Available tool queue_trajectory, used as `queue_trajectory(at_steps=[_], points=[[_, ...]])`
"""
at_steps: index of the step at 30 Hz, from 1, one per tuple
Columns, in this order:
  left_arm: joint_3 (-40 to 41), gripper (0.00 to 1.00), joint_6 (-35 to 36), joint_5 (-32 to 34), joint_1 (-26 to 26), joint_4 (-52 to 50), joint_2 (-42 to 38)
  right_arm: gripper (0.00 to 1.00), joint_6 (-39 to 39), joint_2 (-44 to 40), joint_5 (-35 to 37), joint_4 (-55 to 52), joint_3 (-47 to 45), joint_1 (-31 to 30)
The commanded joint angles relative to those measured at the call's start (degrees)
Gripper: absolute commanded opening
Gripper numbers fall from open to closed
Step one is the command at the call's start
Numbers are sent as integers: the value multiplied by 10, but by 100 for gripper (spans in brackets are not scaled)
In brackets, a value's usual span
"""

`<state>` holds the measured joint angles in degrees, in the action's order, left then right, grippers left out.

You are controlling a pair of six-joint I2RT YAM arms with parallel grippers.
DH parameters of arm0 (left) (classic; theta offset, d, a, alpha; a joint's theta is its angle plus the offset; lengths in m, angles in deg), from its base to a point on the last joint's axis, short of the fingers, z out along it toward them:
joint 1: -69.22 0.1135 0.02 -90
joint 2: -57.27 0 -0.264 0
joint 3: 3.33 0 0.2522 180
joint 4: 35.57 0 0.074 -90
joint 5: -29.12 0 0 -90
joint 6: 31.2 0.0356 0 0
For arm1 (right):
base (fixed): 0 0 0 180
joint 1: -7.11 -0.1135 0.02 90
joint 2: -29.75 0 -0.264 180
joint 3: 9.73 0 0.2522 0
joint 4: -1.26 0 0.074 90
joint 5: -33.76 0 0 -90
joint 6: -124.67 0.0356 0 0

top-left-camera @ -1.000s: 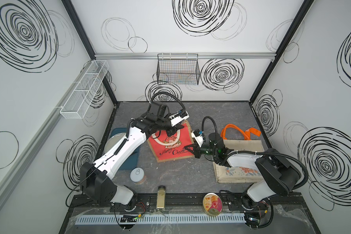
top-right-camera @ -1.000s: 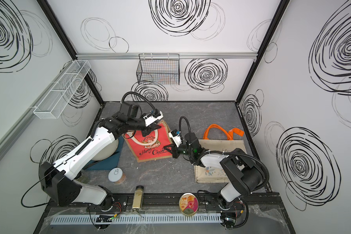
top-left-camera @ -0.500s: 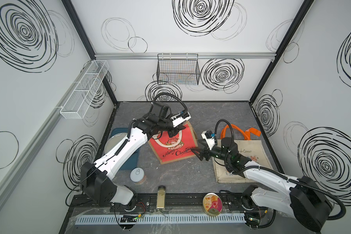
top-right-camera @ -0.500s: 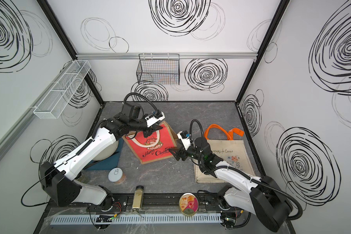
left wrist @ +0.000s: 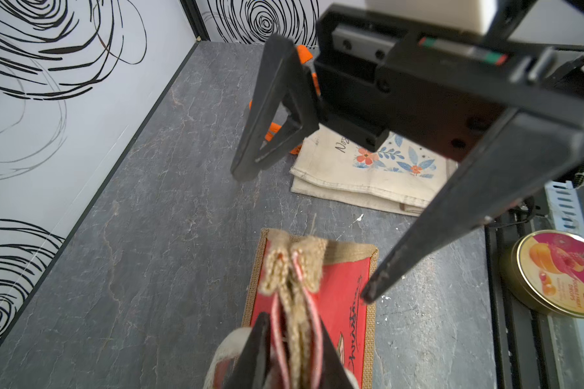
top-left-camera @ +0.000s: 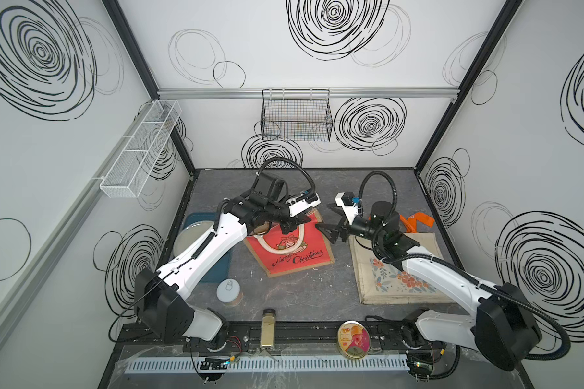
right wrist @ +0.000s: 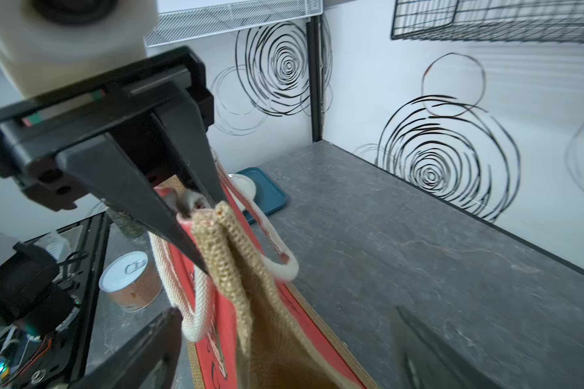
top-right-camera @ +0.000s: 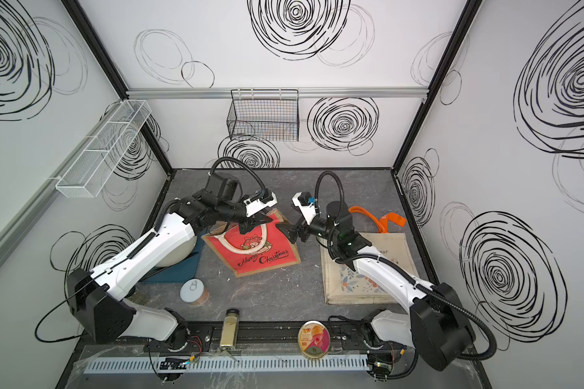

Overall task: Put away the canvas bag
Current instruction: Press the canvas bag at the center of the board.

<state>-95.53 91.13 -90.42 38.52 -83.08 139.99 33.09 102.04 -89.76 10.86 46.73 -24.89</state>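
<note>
Left gripper (top-right-camera: pixel 250 225) is clamped on the far edge of the red Christmas bag (top-right-camera: pixel 263 254), mid-desk (top-right-camera: pixel 284 296). Right gripper (top-right-camera: pixel 288 234) hangs just beside that bag, jaws spread wide, nothing in them. Beige tote (top-right-camera: pixel 385 251) lies flat along the right edge.

Grey stone-patterned table (top-left-camera: pixel 304 296). Resting on it: a teal tray (top-left-camera: pixel 221 273) at left and a can (top-left-camera: pixel 229 292) just in front of the tray. Red bag (top-left-camera: pixel 294 261) at centre, top raised. Beige bag (top-left-camera: pixel 385 286) flat at right. Jar (top-left-camera: pixel 268 328) and tin (top-left-camera: pixel 353 337) lie on the front rail (top-left-camera: pixel 304 331).
</note>
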Motion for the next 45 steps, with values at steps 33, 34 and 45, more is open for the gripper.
queue_trajectory(at_steps=[33, 34, 45], points=[[13, 0, -25, -79, 23, 82, -50, 96, 33, 111, 14, 54, -45, -53], [12, 0, -25, -81, 23, 83, -51, 93, 20, 109, 12, 64, -53, -57], [18, 0, -27, -89, 27, 93, -61, 0, 7, 112, 39, 76, -63, -78]])
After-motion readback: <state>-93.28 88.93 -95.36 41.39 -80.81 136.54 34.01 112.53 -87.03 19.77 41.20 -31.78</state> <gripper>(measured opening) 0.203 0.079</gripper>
